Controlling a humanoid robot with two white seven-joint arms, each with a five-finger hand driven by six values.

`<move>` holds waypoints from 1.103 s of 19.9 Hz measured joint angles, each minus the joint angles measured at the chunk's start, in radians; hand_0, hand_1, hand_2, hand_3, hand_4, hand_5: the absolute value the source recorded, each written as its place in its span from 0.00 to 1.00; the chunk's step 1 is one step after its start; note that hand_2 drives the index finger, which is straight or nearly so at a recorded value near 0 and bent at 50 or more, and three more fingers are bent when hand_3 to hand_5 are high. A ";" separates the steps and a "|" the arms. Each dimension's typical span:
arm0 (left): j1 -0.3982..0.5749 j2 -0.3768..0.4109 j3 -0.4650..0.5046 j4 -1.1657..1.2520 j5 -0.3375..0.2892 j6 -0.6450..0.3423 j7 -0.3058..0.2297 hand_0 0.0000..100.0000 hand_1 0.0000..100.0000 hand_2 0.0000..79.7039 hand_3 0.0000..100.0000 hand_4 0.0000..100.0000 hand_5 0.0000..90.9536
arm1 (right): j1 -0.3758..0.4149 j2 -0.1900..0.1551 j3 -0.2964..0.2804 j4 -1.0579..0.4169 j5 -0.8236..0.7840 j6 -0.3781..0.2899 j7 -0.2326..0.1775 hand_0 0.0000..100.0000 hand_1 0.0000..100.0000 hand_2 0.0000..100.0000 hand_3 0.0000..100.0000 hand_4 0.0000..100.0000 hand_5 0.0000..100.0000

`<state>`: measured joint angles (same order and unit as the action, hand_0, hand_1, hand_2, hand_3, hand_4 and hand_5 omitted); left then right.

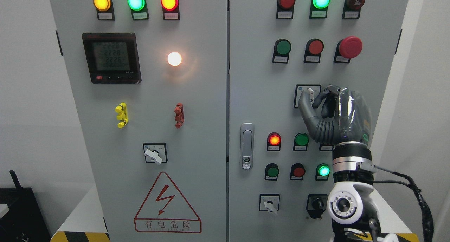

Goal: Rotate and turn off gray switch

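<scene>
One robot hand is at work on the electrical cabinet [197, 129]: the right hand [332, 112], its arm rising from the lower right corner, is pressed up against the gray switch [309, 93] on the right door, in its small square plate just below the row with the red mushroom button [349, 47]. The thumb [305, 106] lies along the left side of the pale knob and the curled fingers [325, 98] close in from the right, so the hand appears pinched on the knob, though the contact itself is partly hidden by the fingers. The left arm is out of shot.

To do this turn well, the pinch probably needs to stay square on the knob's flats, thumb and fingers opposing each other, with the twist coming from the wrist rather than from a sideways drag of the arm. A loose hold would likely let the fingers slide round the knob without moving it. The turn should be carried through until the pointer sits at the off mark; that mark cannot be read from here. Nearby, the lit green button [323, 170] and the lit red button [274, 140] sit lower on the same door, clear of the hand, and are best kept untouched.
</scene>
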<state>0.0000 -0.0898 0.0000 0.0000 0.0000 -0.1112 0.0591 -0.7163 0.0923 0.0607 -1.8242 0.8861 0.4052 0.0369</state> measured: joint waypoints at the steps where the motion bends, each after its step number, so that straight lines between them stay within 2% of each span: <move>1: 0.000 0.000 0.000 0.000 0.000 0.000 0.000 0.12 0.39 0.00 0.00 0.00 0.00 | 0.000 0.000 0.000 0.000 0.000 0.000 0.000 0.41 0.41 0.71 1.00 1.00 1.00; 22: 0.000 0.000 0.000 0.000 0.000 0.000 0.000 0.12 0.39 0.00 0.00 0.00 0.00 | 0.003 0.000 -0.004 -0.008 -0.002 -0.010 -0.001 0.31 0.40 0.66 1.00 1.00 1.00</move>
<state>0.0000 -0.0899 0.0000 0.0000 0.0000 -0.1111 0.0591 -0.7129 0.0921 0.0571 -1.8322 0.8842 0.3950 0.0357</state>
